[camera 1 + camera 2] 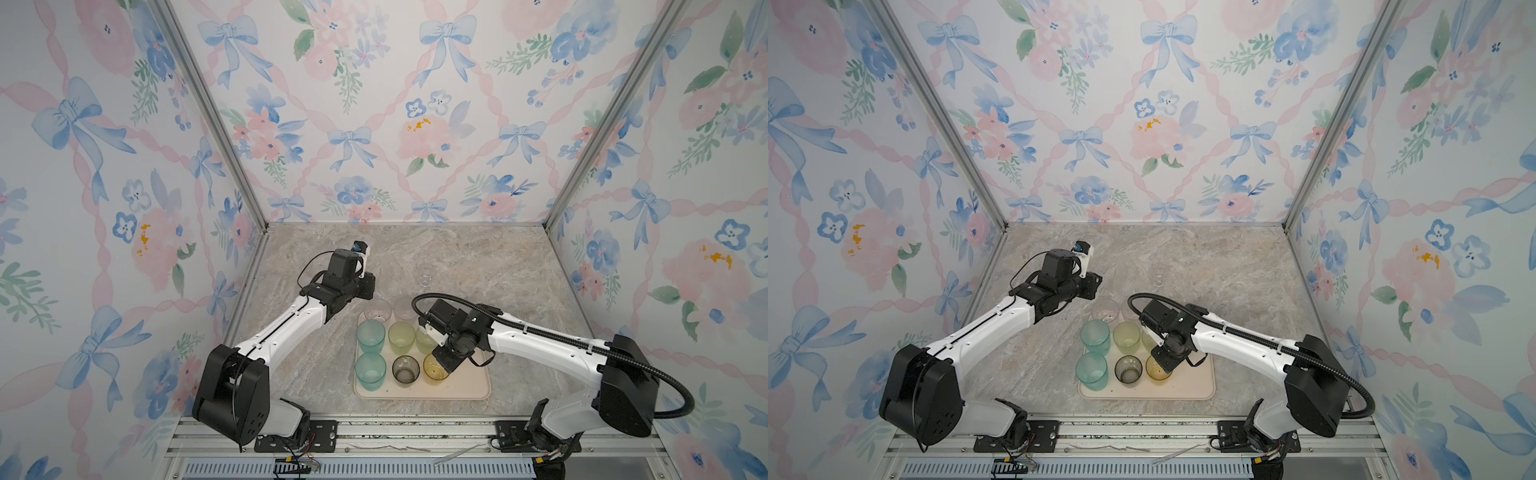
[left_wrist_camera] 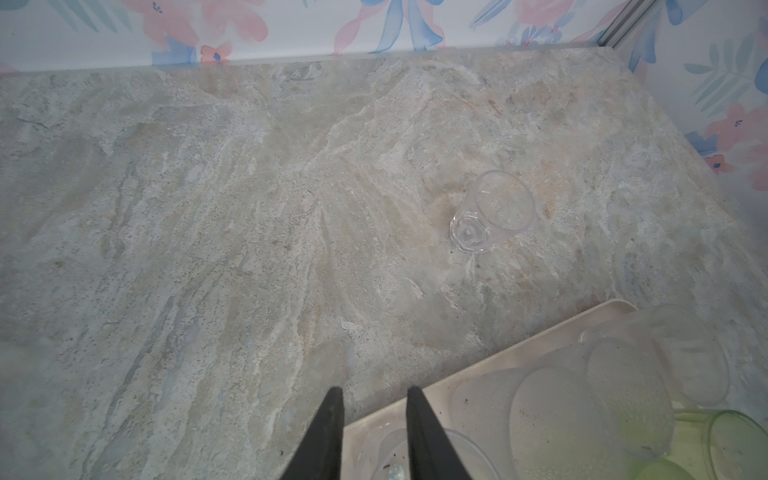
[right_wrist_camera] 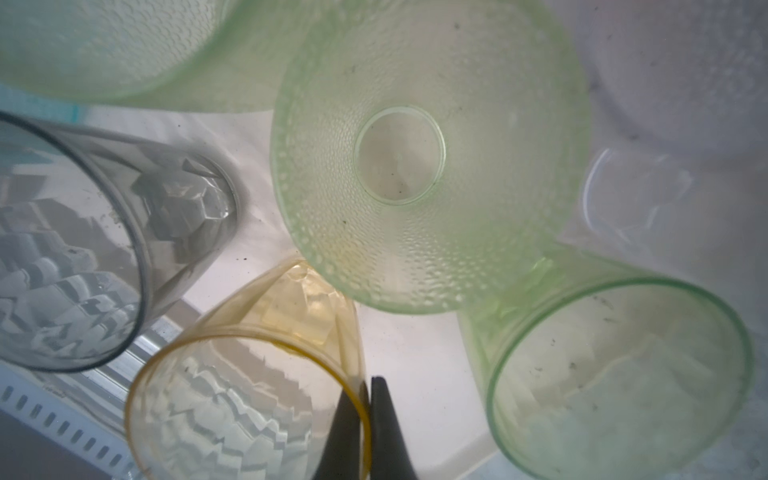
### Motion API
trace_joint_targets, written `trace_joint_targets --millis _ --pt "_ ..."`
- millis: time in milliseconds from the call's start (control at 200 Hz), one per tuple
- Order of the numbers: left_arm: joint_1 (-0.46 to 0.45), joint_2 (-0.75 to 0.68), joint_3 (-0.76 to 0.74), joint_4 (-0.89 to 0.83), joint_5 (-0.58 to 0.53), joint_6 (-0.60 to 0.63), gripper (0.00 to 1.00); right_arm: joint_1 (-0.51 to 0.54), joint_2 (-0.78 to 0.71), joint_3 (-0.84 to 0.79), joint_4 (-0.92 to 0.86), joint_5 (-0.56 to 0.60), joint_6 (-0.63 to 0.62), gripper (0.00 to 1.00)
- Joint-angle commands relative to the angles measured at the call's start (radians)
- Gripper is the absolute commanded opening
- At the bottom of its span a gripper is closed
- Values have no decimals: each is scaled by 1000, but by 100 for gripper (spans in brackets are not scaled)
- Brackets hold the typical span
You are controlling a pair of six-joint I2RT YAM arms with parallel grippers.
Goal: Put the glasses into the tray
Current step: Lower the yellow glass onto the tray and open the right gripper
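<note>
The amber tumbler (image 3: 232,399), faceted translucent plastic, is upright in the low-rimmed cream tray (image 1: 467,384), beside a smoky grey faceted tumbler (image 1: 405,369) and a dimpled yellow-green tumbler (image 3: 432,166). The right gripper (image 3: 368,384) pinches its rim. The left gripper (image 2: 374,392) hangs narrowly parted and empty. A tiny clear glass (image 2: 492,216) sits apart on the marbled tabletop (image 2: 208,208).

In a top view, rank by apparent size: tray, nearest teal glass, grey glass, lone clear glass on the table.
Largest to smallest:
tray
teal glass
grey glass
clear glass
The clear glass is farther away, so its rank is unsure.
</note>
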Motion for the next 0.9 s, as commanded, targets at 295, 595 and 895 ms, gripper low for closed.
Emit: trace_joint_targets --millis 295,595,895 --pt "8 -1 28 6 7 13 29 8 39 -8 8 6 -17 1" --pt "7 -2 28 1 6 17 29 2 53 -8 11 9 -23 4" --pt "7 6 26 0 6 16 29 -6 31 -5 6 0 -30 17"
